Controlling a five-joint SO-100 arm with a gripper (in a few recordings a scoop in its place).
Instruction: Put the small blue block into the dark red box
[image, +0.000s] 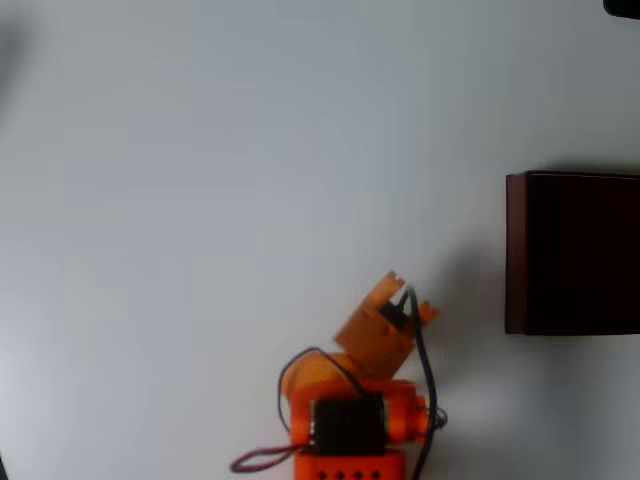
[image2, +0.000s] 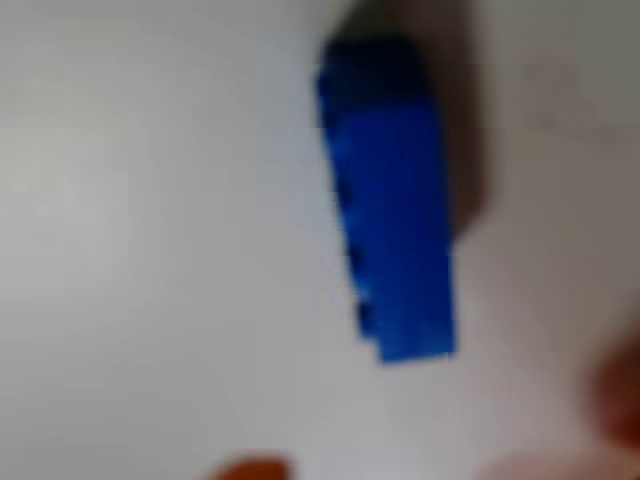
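Observation:
The small blue block (image2: 392, 200) lies on the white table, large and blurred in the wrist view, with a dark shadow along its right side. Orange fingertips (image2: 250, 468) show as blurs at the bottom edge and the lower right corner, set apart from each other with the block above them and nothing between them. In the overhead view the orange arm reaches up from the bottom edge, its gripper (image: 400, 295) pointing up and to the right and covering the spot beneath it. The dark red box (image: 515, 250) stands at the right edge, its interior near-black, well right of the gripper.
The white table (image: 200, 200) spreads wide to the left and above the arm. The arm's base (image: 350, 430) with black cables sits at the bottom edge. A dark object (image: 625, 6) pokes in at the top right corner.

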